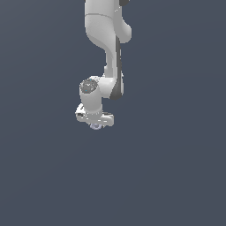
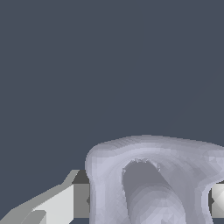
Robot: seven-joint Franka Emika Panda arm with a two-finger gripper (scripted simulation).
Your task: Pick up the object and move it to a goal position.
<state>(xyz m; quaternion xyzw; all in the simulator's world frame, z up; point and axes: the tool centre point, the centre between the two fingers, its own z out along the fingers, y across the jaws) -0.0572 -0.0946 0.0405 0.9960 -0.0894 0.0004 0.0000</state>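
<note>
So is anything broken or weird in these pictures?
Nothing looks broken or spilled. The gripper sits right over the small lilac object, with a finger on each side of it. The lump fills much of the wrist view only because that camera is so close.

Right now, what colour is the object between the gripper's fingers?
Pale lilac-grey, plain and matte. The object shows best in the wrist view, filling the space between the gripper fingers.
</note>
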